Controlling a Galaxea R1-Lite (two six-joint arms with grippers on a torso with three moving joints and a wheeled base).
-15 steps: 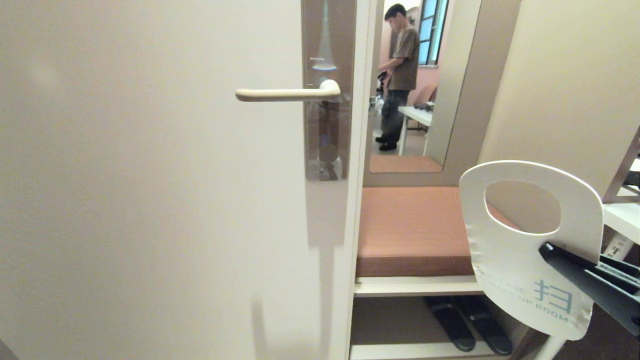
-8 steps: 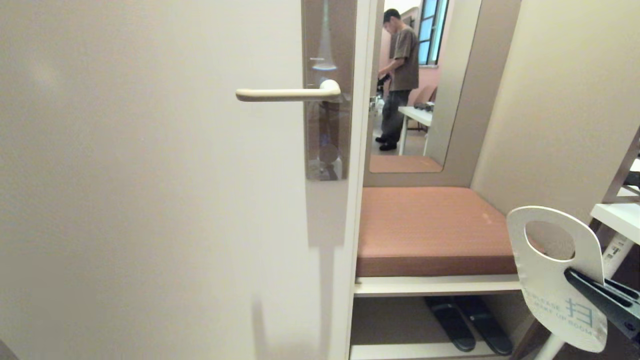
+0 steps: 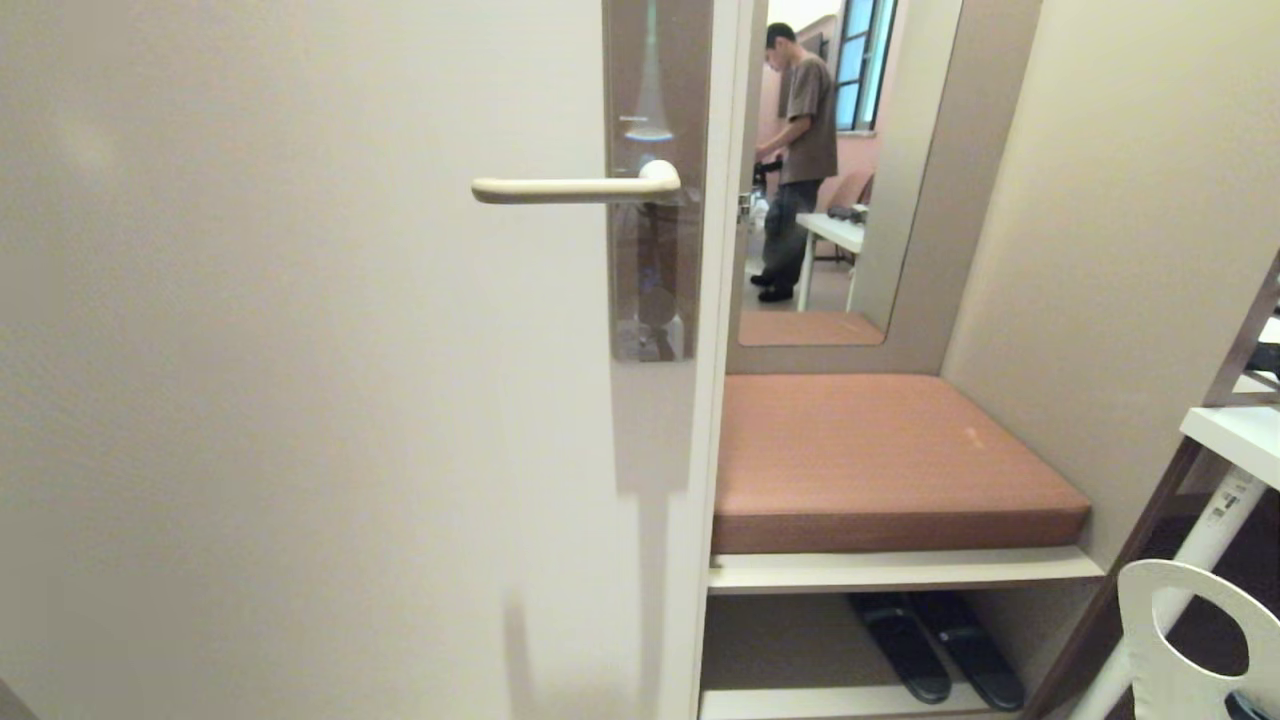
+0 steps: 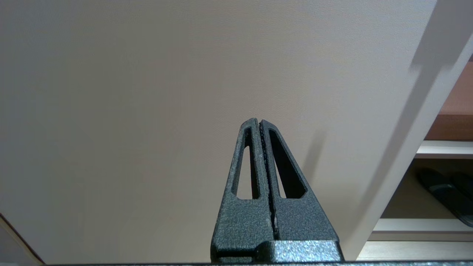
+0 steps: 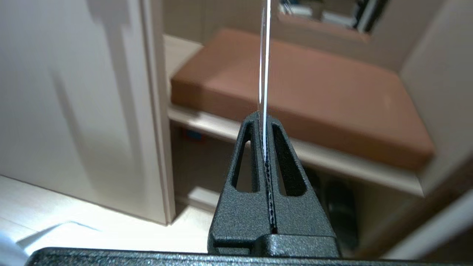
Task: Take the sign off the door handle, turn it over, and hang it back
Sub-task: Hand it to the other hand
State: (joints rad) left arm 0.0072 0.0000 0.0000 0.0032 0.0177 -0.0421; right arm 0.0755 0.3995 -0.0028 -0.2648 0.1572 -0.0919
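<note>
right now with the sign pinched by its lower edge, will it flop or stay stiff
Probably stiff: the sign stands straight, edge-on, above the shut right gripper. Likely light, being so thin. Its wide hole may let it swing on the handle.

The left gripper, black textured plastic fingers pressed together, points at the plain cream door panel, dark slippers beyond the door's edge.

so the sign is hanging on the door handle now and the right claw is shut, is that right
Not quite. The door handle is bare in the head view. The sign is off it, low at the right edge of that view, and the right wrist view shows it edge-on, pinched in the right claw. The right claw is shut, as you said.
</note>
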